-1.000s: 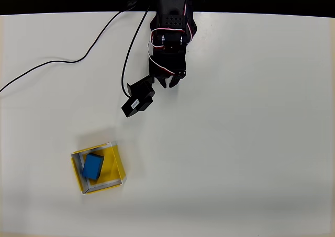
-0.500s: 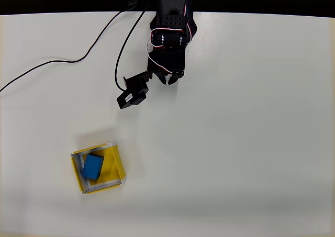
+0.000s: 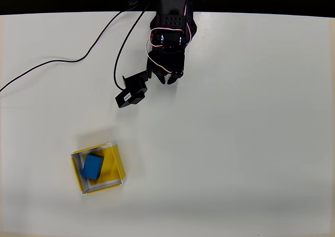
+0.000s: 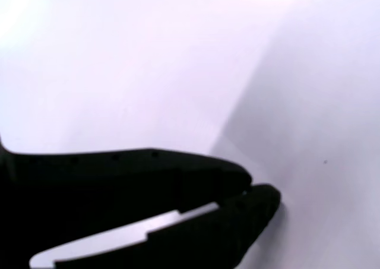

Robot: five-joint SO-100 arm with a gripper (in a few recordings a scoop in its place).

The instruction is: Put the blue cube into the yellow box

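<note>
The blue cube (image 3: 92, 166) lies inside the yellow box (image 3: 116, 164) at the lower left of the overhead view, near the box's left wall. My black gripper (image 3: 168, 80) hangs near the top centre, far up and to the right of the box, with nothing in it. In the wrist view the gripper (image 4: 256, 190) has its two dark fingers meeting at the tips over bare white table, so it is shut.
A black cable (image 3: 63, 61) runs from the left edge across the white table (image 3: 251, 143) to the arm's base. A boxy black camera part (image 3: 131, 94) juts out to the left of the wrist. The table's far edge lies along the top.
The wrist has drawn back slightly toward the top left, its black camera part shifting left and up. The cube and box have not moved.
</note>
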